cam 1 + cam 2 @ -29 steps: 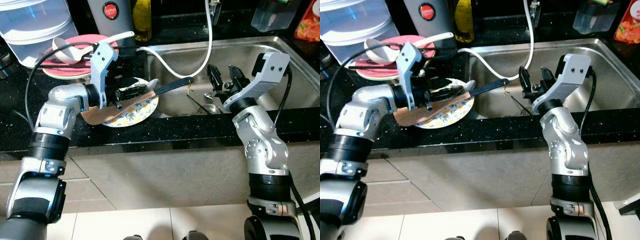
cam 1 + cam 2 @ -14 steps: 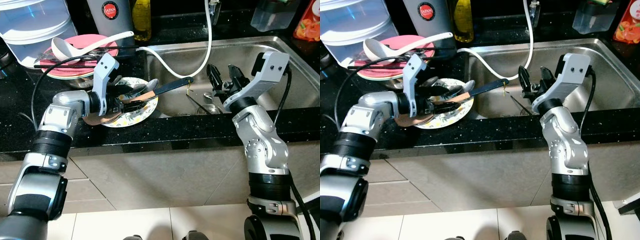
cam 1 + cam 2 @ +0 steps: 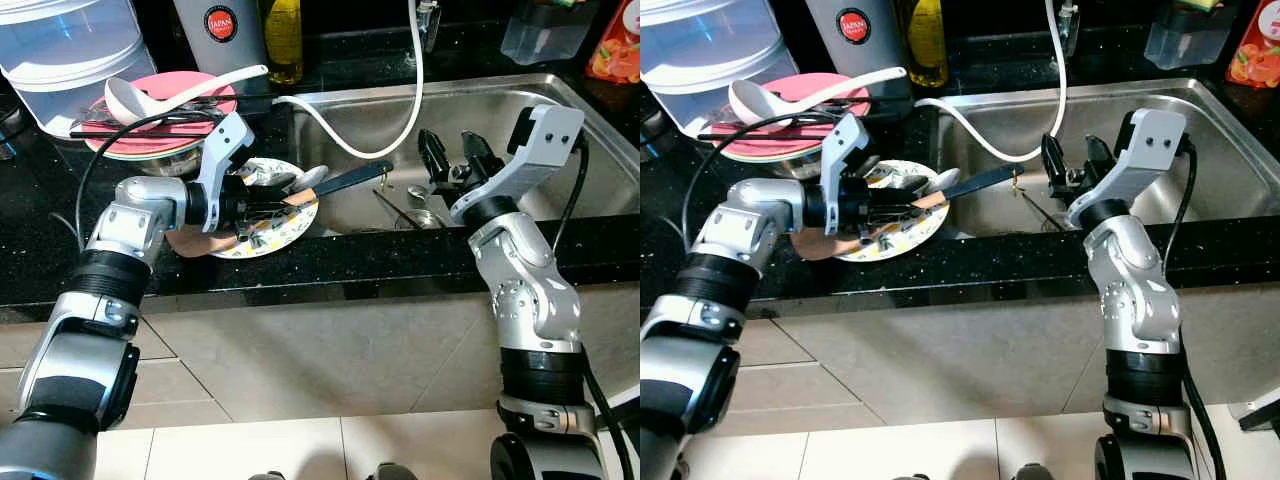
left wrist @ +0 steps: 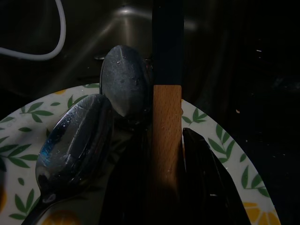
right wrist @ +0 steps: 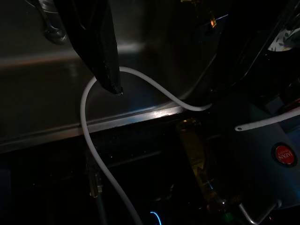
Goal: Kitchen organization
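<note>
While left gripper [image 3: 262, 212], lowered over the plate [image 3: 296, 222] since a second ago, sits clamped on the spatula [image 4: 166, 117] there, keeps right gripper [image 3: 455, 160] parted over sink [image 3: 520, 100], so pickup looks underway.

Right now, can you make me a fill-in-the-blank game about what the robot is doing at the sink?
1. The left gripper is closed on the ____ handle of a spatula.
2. Two metal spoons lie on a plate patterned with green ____.
3. The right gripper hovers open over the ____.
4. A white ladle rests on a ____ plate.

Missing words: wooden; leaves; sink; pink
</note>
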Available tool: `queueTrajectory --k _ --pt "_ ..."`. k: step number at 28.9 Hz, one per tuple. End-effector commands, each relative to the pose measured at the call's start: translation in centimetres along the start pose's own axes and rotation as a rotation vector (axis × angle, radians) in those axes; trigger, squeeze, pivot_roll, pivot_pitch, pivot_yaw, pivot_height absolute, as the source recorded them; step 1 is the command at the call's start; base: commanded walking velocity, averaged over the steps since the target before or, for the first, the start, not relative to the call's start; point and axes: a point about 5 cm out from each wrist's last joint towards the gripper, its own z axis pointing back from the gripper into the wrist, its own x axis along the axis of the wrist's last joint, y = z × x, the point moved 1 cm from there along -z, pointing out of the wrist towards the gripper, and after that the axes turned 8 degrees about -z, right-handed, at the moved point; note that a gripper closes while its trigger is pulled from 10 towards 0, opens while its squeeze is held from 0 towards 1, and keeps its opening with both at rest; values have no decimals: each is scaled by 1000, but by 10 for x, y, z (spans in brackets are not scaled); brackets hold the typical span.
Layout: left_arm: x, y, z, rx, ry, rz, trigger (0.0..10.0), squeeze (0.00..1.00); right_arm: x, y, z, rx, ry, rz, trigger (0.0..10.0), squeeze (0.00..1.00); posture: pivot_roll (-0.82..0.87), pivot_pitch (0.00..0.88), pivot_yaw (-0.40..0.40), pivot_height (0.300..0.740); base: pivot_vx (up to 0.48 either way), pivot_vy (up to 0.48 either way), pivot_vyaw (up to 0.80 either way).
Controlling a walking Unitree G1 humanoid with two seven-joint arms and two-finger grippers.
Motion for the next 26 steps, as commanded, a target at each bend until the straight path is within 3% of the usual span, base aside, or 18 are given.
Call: queueTrajectory --k 1,3,4,5,10,16,17,19,21,23,26 --pt "-22 -4 6 8 62 61 0 0 3 0 1 -1 -11 5 10000 0 13 79 52 740 0 0 0" --pt "-17 -2 7 34 39 39 0 0 3 0 1 0 -11 4 10000 0 14 78 52 740 0 0 0" --pt "-11 0 9 64 16 14 549 0 3 1 1 1 -11 4 10000 0 14 78 52 740 0 0 0" --pt "-3 3 11 118 -15 -18 10000 0 3 1 1 2 -11 4 10000 0 15 77 50 740 0 0 0" --pt "31 11 25 332 -123 -108 10000 0 1 2 1 8 -4 -3 10000 0 23 72 44 740 0 0 0" --pt "53 5 31 455 -117 -184 10000 0 -3 5 -1 19 5 -11 10000 0 40 67 32 740 0 0 0" --pt "63 1 31 535 -87 -296 10000 0 -4 7 -3 26 9 -15 10000 0 40 67 32 740 0 0 0" --pt "63 0 32 580 -54 -329 10000 0 -5 7 -4 30 11 -18 10000 0 46 66 30 740 0 0 0" --pt "61 1 31 615 -22 -332 10000 0 -5 8 -4 33 12 -20 10000 0 49 64 29 740 0 0 0" --pt "57 3 29 658 -15 -274 10000 0 -6 10 -5 38 13 -27 10000 0 51 63 29 740 0 0 0" --pt "52 1 24 627 -56 -171 10000 0 -6 11 -5 41 14 -33 10000 0 49 62 28 740 0 0 0"
